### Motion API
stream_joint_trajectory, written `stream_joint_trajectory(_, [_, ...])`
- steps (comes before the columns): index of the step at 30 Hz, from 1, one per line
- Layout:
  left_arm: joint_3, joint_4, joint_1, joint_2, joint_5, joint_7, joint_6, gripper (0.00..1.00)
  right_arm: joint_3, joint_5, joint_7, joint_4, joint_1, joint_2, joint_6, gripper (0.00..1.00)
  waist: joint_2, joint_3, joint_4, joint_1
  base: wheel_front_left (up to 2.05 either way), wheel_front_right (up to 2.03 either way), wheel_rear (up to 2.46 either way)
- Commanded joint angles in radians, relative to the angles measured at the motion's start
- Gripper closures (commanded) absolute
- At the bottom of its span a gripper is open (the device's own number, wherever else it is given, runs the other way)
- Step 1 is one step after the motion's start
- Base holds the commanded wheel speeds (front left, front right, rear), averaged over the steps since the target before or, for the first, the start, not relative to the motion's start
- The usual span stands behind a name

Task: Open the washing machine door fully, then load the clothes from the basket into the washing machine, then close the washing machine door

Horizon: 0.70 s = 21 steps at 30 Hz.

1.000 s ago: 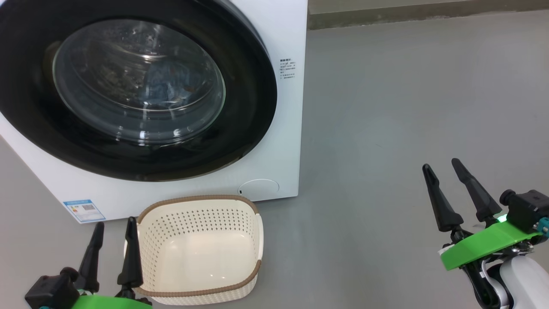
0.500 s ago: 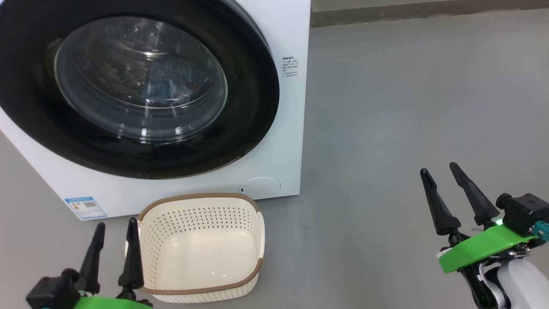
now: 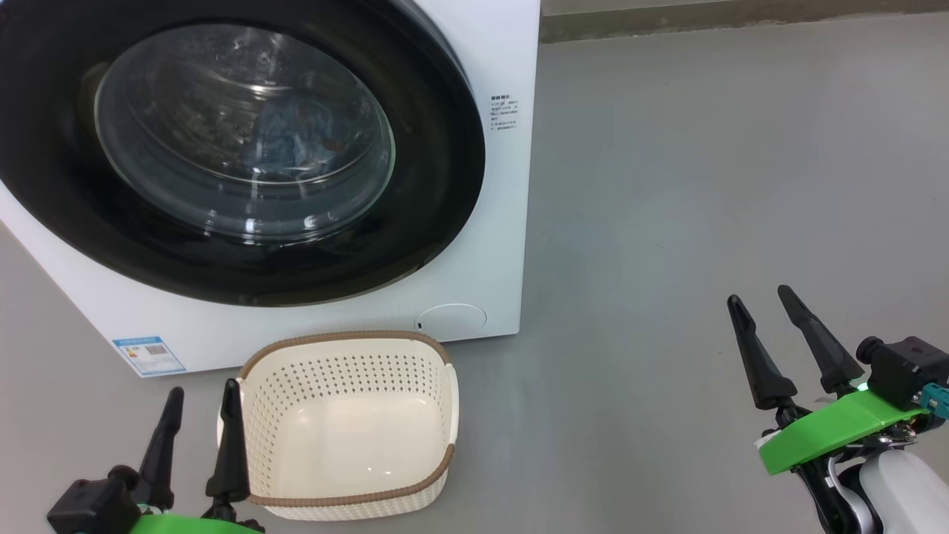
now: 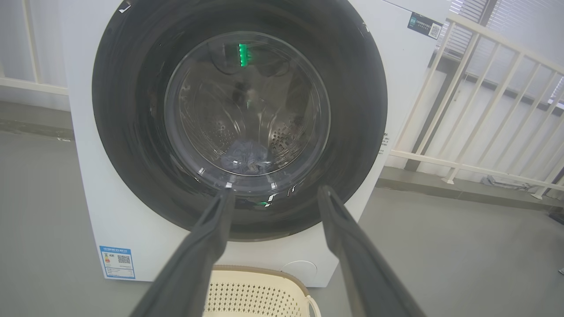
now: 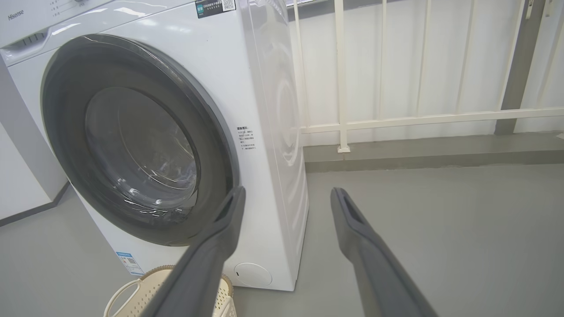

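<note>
at upper left of the head view, the washing machine door [image 3: 245, 141] sits shut, the clothes [image 3: 296, 133] seen through it; the basket [image 3: 341, 337] below is empty. left gripper [image 3: 204, 391] and right gripper [image 3: 759, 297] gape wide, holding nothing. if the door hasn't caught fully, it could swing open.

A smooth grey floor [image 3: 704, 185] stretches back to a low grey kerb [image 5: 418, 152], where a white railing [image 5: 396, 119] of slim upright bars stands. A pale wall [image 5: 440, 57] runs behind the bars. A dark grey post [image 5: 515, 66] rises at the far right of the right wrist view.
</note>
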Motion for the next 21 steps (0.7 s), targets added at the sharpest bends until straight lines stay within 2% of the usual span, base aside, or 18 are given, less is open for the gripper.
stream_joint_trajectory(1, [0.029, -0.029, -0.020, 0.021, -0.004, -0.005, 0.004, 0.00, 0.011, -0.009, -0.008, -0.019, -0.005, -0.012, -0.003, 0.00, 0.0000, 0.000, 0.000, 0.0000, 0.00, 0.00, 0.00])
stream_joint_trajectory(21, [0.019, -0.034, -0.025, 0.032, -0.009, -0.006, 0.007, 0.00, 0.007, -0.008, -0.008, -0.012, -0.007, -0.001, -0.003, 0.00, 0.0000, -0.001, -0.003, 0.0000, 0.00, 0.00, 0.00])
